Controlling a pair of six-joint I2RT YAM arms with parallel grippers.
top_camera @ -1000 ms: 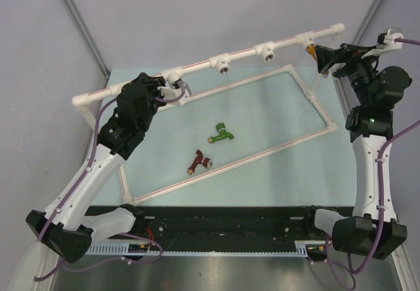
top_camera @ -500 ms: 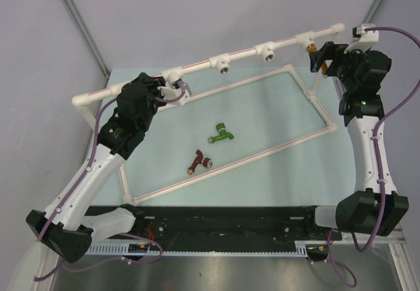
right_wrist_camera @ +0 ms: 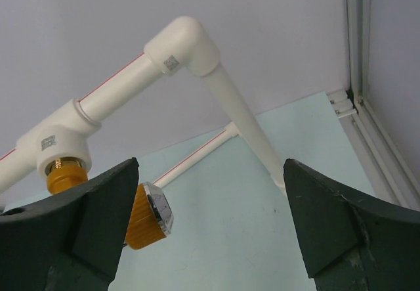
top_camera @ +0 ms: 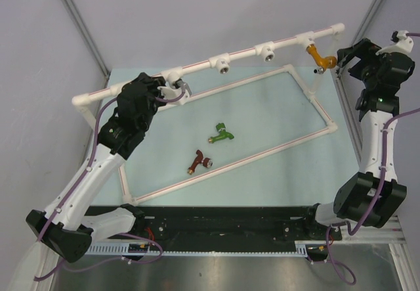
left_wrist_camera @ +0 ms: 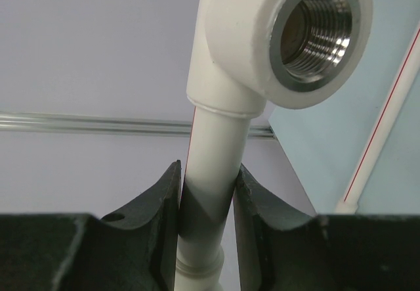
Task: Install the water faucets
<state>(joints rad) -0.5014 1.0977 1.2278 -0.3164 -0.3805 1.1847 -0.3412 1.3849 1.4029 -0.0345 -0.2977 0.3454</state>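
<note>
Right pincer [right_wrist_camera: 209,173] gaped clear of the upper-right orange-yellow faucet [top_camera: 319,58], which, perhaps barely threaded, could drop; left pincer [left_wrist_camera: 207,189] clamped the white pipe [left_wrist_camera: 220,133].

Right gripper [top_camera: 342,59] let go of orange-yellow faucet [top_camera: 319,57] — pulled back rightward, jaws wide

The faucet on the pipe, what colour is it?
Orange-yellow faucet, clearest in the top view.

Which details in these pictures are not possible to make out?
Right wrist view: orange faucet mostly hidden behind one jaw.
Top view: green faucet and red-brown faucet too small to show threads.
Left wrist view: white pipe cut off by the bottom edge, between the jaws.
</note>
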